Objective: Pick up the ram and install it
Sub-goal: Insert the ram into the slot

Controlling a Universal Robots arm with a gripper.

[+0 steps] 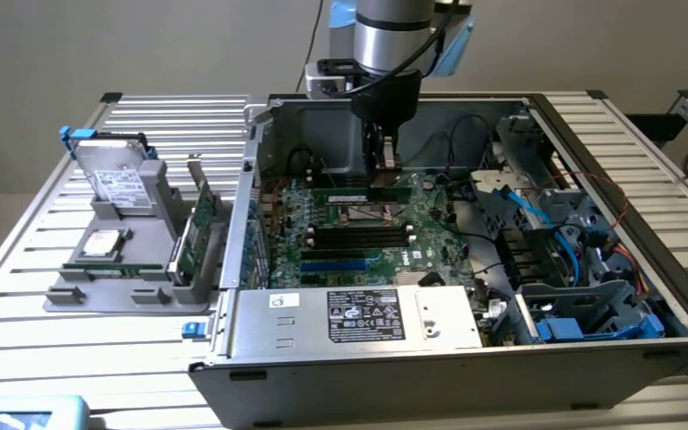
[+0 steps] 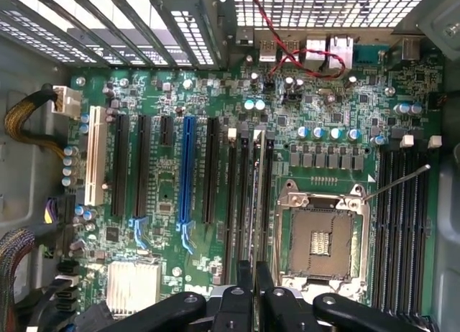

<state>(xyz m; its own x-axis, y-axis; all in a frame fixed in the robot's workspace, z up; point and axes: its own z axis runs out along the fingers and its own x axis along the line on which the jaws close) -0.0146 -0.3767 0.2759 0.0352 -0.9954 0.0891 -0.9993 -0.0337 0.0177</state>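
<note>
Your 1 arm [image 1: 386, 36] points straight down into the case [image 1: 440, 372], gripper [image 2: 255, 266] with 2 fingers [image 2: 245, 282] pinching 1 ram [image 2: 256, 203] between them, motherboard [image 2: 165, 195] below the fingertips.

The arm [image 1: 386, 36] hangs vertical, its gripper [image 1: 382, 170] pinched nearly closed.

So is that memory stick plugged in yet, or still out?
Cannot tell. The gripper grips the ram edge-on, in line with a slot by the processor socket; whether it is seated does not show.
</note>
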